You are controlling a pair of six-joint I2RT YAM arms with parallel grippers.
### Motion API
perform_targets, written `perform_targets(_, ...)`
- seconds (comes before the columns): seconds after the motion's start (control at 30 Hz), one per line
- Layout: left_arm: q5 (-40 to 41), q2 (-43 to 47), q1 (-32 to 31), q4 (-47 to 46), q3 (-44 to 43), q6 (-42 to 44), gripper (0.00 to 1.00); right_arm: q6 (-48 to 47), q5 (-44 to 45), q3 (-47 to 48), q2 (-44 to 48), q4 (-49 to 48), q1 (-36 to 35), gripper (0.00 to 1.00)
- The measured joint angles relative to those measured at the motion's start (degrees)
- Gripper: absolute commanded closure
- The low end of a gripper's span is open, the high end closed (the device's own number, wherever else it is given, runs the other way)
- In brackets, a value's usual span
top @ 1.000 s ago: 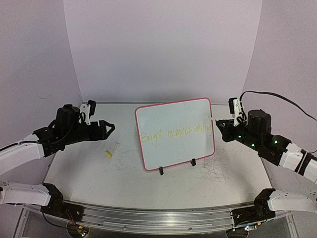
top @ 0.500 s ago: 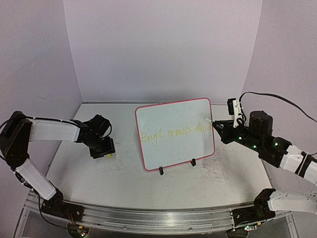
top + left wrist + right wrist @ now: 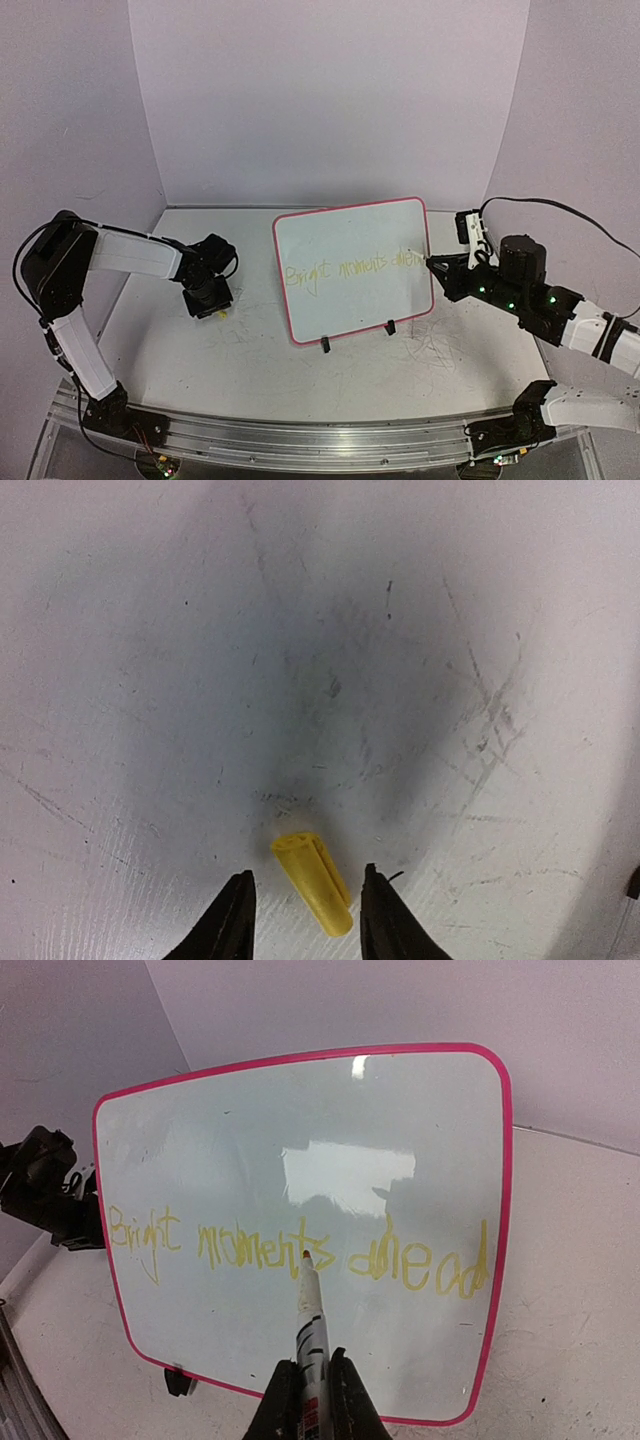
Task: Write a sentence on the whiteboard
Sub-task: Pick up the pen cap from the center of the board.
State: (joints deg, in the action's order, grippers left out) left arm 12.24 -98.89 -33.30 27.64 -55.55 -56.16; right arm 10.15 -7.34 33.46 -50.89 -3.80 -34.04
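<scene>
Pincer status: right pincer point(image 3: 312, 1362) clenched on a marker point(image 3: 310, 1310), barrel straight out between the fingers, tip forward. Just past the tip is the whiteboard point(image 3: 300, 1120), pink rim, propped up with a backward lean on two black clips point(image 3: 325, 345) at its bottom edge. From the wrist cam the tip lines up under the word "moments". From the top cam it sits by the board's right edge near the end of the line, and I can't tell if it touches the surface. On it the sentence point(image 3: 250, 1245) reads "Bright moments ahead", thin yellow, running across the board's middle band. Left pincer point(image 3: 307, 872) released, pointing down at the table point(image 3: 300, 630), fingertips straddling a yellow marker cap point(image 3: 312, 880). It lies flat and skewed between them, nearer the right finger, small gaps both sides. Scuffed grey surface beyond the cap. Board is off to that pincer's right, well apart.
</scene>
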Motion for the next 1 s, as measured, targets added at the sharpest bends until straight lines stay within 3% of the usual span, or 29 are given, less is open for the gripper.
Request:
perform_targets(0.23,1.6,-3.0,0.0,2.0,-1.8,-4.3,0.73,0.5,-1.0,-1.2,0.0,-1.0,0.0,1.0)
perform_targets(0.5,4.2,-4.6,-0.2,4.1,-3.4,-6.7,0.98,2.2,-2.8,-1.6,0.0,-2.0,-0.5,1.0)
perform_targets(0.67,4.4,-3.1,0.0,3.6,-2.6,-6.9,1.0,3.7,-0.4,1.2,-3.6,-2.5,-8.6,1.0)
perform_targets(0.77,4.4,2.5,0.0,3.8,-0.3,-7.1,1.0,5.1,1.1,4.8,-8.8,-4.0,-16.1,1.0)
perform_targets(1.0,2.8,26.6,0.0,-1.3,2.9,-10.4,1.0,7.6,8.0,18.1,-28.4,-9.8,-31.1,1.0)
